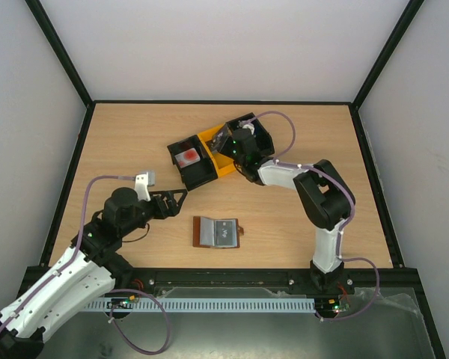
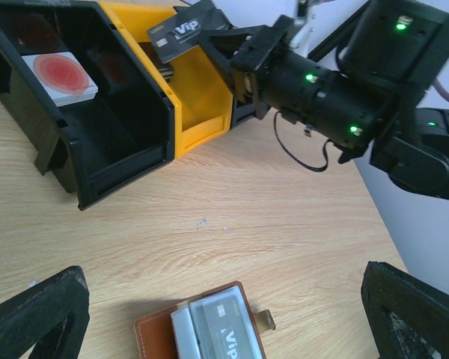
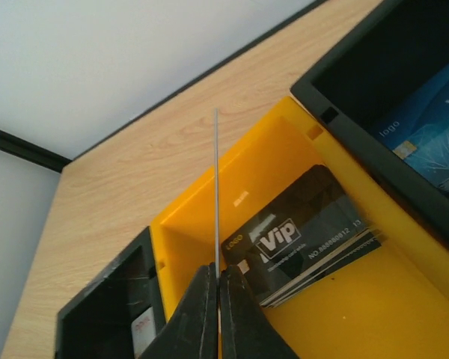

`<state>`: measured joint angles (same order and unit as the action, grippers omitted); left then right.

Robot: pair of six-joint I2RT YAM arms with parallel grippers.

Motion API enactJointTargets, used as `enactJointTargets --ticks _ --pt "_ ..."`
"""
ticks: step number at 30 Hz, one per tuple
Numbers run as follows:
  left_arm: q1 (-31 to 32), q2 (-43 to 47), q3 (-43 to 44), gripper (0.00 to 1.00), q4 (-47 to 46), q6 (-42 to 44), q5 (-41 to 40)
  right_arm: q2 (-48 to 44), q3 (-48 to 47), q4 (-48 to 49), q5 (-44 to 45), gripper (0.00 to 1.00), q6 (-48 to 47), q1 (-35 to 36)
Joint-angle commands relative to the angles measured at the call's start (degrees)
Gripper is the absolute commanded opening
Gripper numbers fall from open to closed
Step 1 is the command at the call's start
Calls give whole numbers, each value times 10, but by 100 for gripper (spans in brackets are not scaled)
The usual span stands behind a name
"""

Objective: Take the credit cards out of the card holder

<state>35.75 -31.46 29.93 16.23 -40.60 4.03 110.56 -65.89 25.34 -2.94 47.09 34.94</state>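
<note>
brown card holder, pale sleeves; dark grey card, white lettering; yellow bin, black bin.

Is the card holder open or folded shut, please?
Open: the card holder lies spread flat, a dark card showing in its sleeve.

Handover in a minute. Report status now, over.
Left gripper open, near card holder. Right gripper shut on dark card over yellow bin. Second card in holder sleeve. Nothing blocking holder.
</note>
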Motion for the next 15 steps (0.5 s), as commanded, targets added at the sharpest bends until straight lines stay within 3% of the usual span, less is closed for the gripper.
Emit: enactJointTargets --ticks 1,15 --pt "-1 7 0 100 -1 10 14 31 -40 -45 11 2 -5 0" --pt "-1 17 -2 100 -4 10 33 86 -88 -67 -17 2 -2 0"
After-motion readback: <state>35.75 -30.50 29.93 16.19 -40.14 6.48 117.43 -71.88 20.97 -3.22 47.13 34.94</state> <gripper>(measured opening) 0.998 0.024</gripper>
